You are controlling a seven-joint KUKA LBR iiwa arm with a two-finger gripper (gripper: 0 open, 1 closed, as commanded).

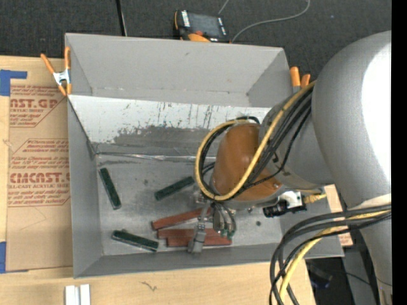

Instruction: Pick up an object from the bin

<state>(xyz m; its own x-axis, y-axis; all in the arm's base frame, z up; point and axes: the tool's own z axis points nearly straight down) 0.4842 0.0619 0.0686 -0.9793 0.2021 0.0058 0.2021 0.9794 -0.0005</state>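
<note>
I see my gripper [203, 230] low over flat, matte reddish-brown strips [173, 221]; open or closed, I cannot tell.

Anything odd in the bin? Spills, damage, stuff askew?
Nothing stands out. Green bars and brown bars lie loose on the bin floor, all inside. The tool sits low over the brown bars near the front wall. Back wall is scratched, likely ordinary wear.
</note>
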